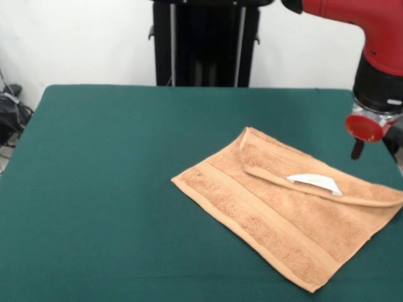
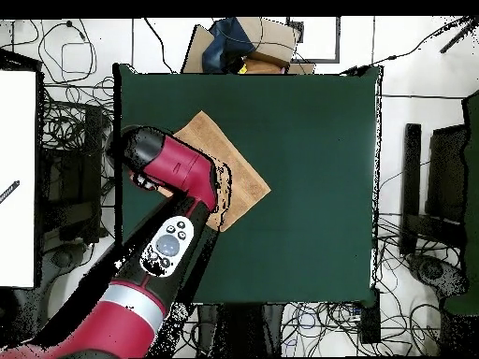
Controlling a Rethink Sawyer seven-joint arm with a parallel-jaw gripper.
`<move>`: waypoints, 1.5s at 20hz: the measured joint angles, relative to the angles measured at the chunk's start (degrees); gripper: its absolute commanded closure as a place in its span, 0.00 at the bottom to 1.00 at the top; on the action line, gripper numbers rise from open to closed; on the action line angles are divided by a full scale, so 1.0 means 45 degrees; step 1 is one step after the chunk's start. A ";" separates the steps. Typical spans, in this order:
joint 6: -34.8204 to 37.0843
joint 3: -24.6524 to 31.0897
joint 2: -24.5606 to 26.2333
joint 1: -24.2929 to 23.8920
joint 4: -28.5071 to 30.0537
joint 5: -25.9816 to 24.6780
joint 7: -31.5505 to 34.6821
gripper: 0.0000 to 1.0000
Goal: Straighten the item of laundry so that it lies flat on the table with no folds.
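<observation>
The orange-brown terry towel (image 1: 283,217) is spread on the green table (image 1: 101,189), toward the front view's right, with its far edge folded over so that a white label (image 1: 315,182) is shown. The gripper (image 1: 357,149) is held just above the towel's far corner; whether it is open cannot be told.

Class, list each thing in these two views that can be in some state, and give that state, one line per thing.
towel: not flat; far edge strip folded over onto itself, white label showing on the fold.
table: bears the towel near one side.
gripper: hangs above the table beside the towel's far edge, not touching it; open or shut cannot be told.
</observation>
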 measured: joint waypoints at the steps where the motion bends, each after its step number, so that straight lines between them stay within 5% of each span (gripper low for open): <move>1: -0.0069 -0.0002 -0.0001 -0.0003 0.0007 0.0003 0.0000 0.00; 10: -0.2121 0.0002 -0.0476 -0.0169 0.1024 0.0003 0.0000 0.00; 30: -0.3182 0.0165 -0.0938 -0.2140 0.1933 0.0005 0.0000 0.00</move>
